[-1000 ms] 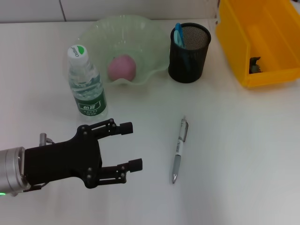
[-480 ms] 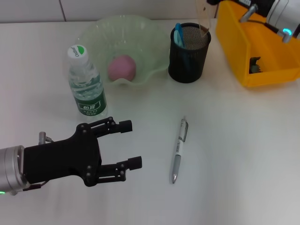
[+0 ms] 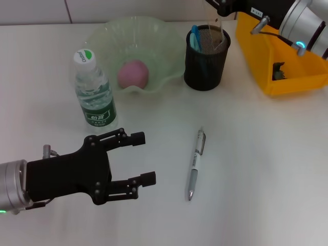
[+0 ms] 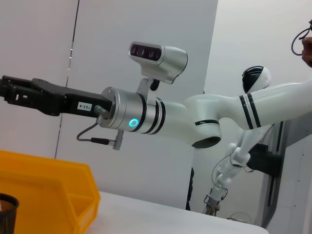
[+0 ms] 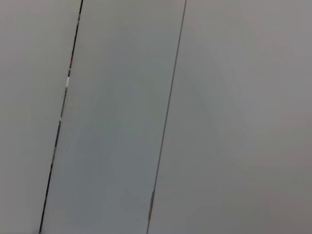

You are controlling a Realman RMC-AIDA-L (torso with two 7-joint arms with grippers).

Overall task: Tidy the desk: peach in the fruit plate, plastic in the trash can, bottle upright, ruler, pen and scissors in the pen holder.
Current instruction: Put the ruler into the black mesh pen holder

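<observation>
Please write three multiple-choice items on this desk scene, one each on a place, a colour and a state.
1. Where is the peach?
A. In the plate
B. In the bin
C. Beside the pen

2. What colour is the bin?
A. Green
B. Yellow
C. Black

3. How is the bottle?
A. On its side
B. Upside down
C. Upright

Answers:
1 A, the peach sits inside the plate.
2 B, the bin's walls are yellow.
3 C, its cap points up, behind the open left gripper. The pen lies flat on the desk, unheld.
</observation>
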